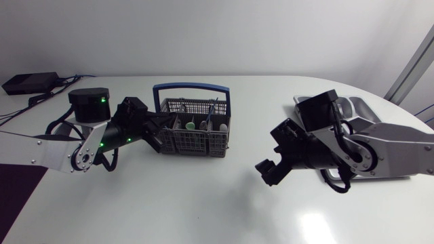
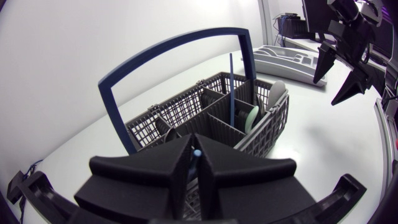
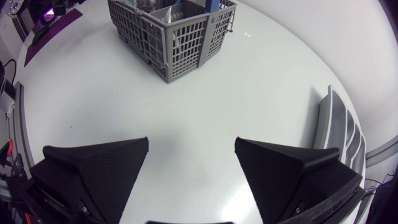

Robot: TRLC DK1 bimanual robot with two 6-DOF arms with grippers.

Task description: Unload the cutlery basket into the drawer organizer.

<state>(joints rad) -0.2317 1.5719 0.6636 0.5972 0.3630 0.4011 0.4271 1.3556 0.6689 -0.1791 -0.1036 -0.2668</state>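
Observation:
The grey cutlery basket [image 1: 196, 130] with its blue hoop handle [image 2: 168, 53] stands at the table's middle left. My left gripper [image 2: 196, 148] is over the basket's left end, shut on a light blue cutlery handle [image 2: 197, 153]. Further along, a thin dark blue utensil [image 2: 231, 87], a green piece [image 2: 249, 117] and a pale spoon [image 2: 277, 93] stand upright. My right gripper [image 1: 266, 169] hovers open over bare table to the right of the basket [image 3: 168, 31], holding nothing. The grey drawer organizer [image 1: 359, 107] lies at the far right, partly hidden by my right arm.
A black box [image 1: 28, 83] with cables sits at the table's back left corner. The organizer's edge [image 3: 339, 130] shows beside my right gripper [image 3: 193, 162]. White tabletop [image 1: 203, 196] lies between the basket and the front edge.

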